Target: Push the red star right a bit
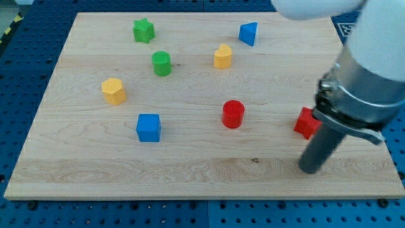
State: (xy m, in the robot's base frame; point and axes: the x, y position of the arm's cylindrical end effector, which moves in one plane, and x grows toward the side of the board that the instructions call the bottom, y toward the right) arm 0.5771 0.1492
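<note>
My tip [310, 170] stands near the board's [190, 171] bottom edge, at the view's right; it is a bare rod, holding nothing. Just above it lies the red star [306, 123], half hidden by the arm. It looks light, stiff and easy to slide, so I judge its left face the place to push.

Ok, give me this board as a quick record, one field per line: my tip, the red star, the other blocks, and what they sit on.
tip: my tip rests on the board near the view's bottom right
red star: red star, partly hidden behind the rod, just above and slightly left of the tip
other red: red cylinder
blue: blue cube; blue triangle
green: green star; green cylinder
yellow: two yellow blocks
surface: wooden board
</note>
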